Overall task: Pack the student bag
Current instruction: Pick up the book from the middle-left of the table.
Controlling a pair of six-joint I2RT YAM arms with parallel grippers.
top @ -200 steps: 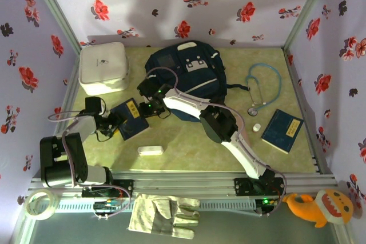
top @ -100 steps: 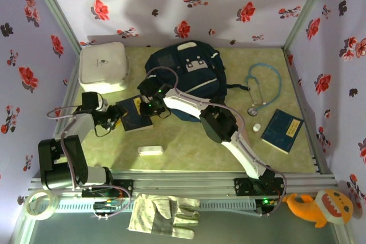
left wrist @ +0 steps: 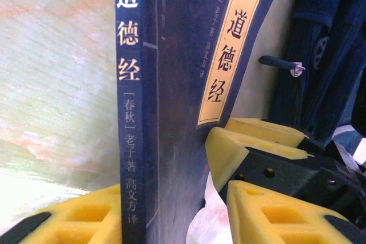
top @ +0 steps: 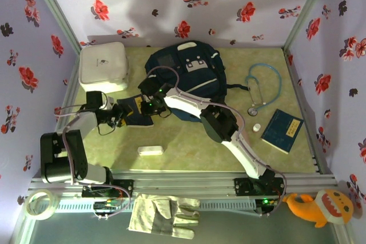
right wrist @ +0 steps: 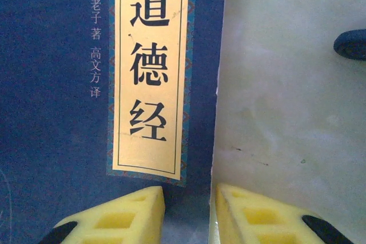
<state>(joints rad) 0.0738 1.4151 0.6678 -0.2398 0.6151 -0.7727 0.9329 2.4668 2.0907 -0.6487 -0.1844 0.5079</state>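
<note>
Top external: student bag (top: 189, 70) lies at table (top: 189, 135) rear centre. Right end effector (right wrist: 189, 192) pinches the book (right wrist: 57, 112) by its cover edge. Left end effector (left wrist: 171, 192) straddles its spine; you cannot confirm grip.

The blue book (top: 136, 115) and the right arm (top: 220, 123) crowd the gap between the white box (top: 103, 68) and the student bag (top: 189, 75). Bare table (top: 183, 141) lies open at front centre beside the small white case (top: 150, 151); a stethoscope (top: 264, 87) and second book (top: 282, 131) occupy the right side.

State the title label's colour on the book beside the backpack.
Yellow title label, black characters; right wrist view best.
</note>
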